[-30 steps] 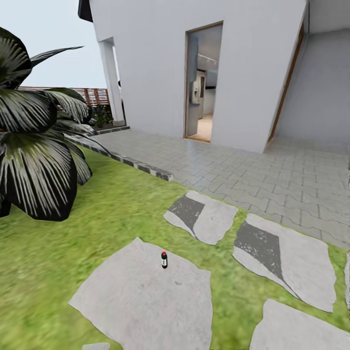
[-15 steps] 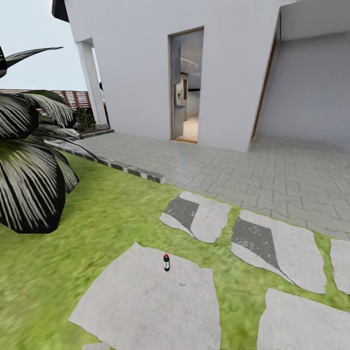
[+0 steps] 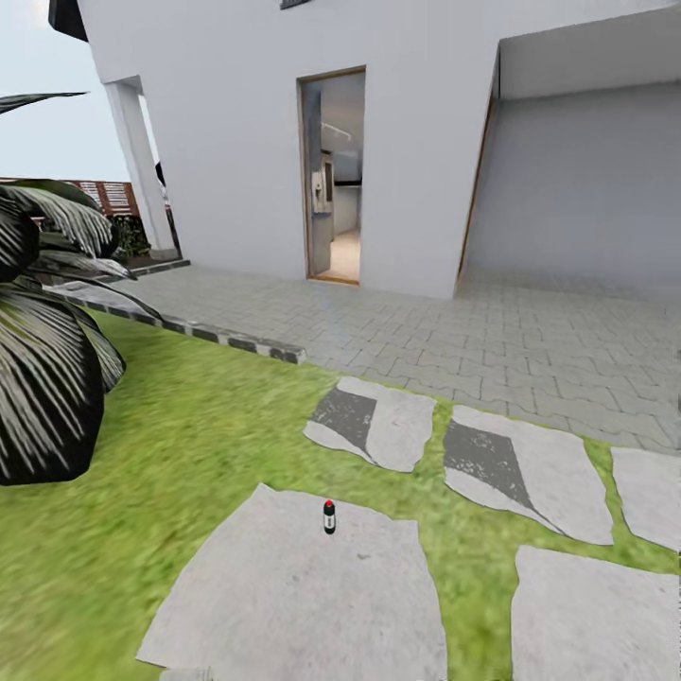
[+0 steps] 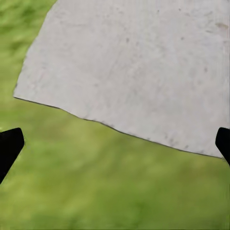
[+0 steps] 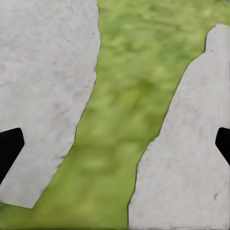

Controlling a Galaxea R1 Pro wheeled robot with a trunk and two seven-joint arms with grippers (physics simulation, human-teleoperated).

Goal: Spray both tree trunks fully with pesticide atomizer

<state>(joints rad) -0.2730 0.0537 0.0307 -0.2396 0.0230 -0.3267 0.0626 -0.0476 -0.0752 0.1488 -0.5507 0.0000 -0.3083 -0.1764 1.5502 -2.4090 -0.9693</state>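
Since the earlier pictures the whole head view has swung: the doorway [image 3: 333, 175] and the palm [image 3: 43, 350] sit further toward the view's left, and more paving [image 3: 530, 340] shows at the right, so it is the camera that turns, not the things. The atomizer [image 3: 329, 516] stands upright on the big slab [image 3: 303, 596] in the grass [image 3: 180, 445], in the lower middle of the view, well apart from the house and the palm. It is a small dark bottle with a red cap. No pale trunk is to be seen.

From the left wrist, the left gripper [image 4: 115, 143] hangs over the edge of a slab [image 4: 134, 67] and grass; only its two dark fingertips [image 4: 8, 143] show at the picture's edges, spread wide with nothing between them, so it is released.

From the right wrist, the right gripper [image 5: 115, 143] hangs over a grass strip between two slabs, its fingertips [image 5: 9, 146] likewise spread wide and empty.

The atomizer looks light, stiff and smooth, and narrow enough to tip at a nudge. The best hold is probably across the dark body below the cap, squarely from the side, leaving the nozzle free.
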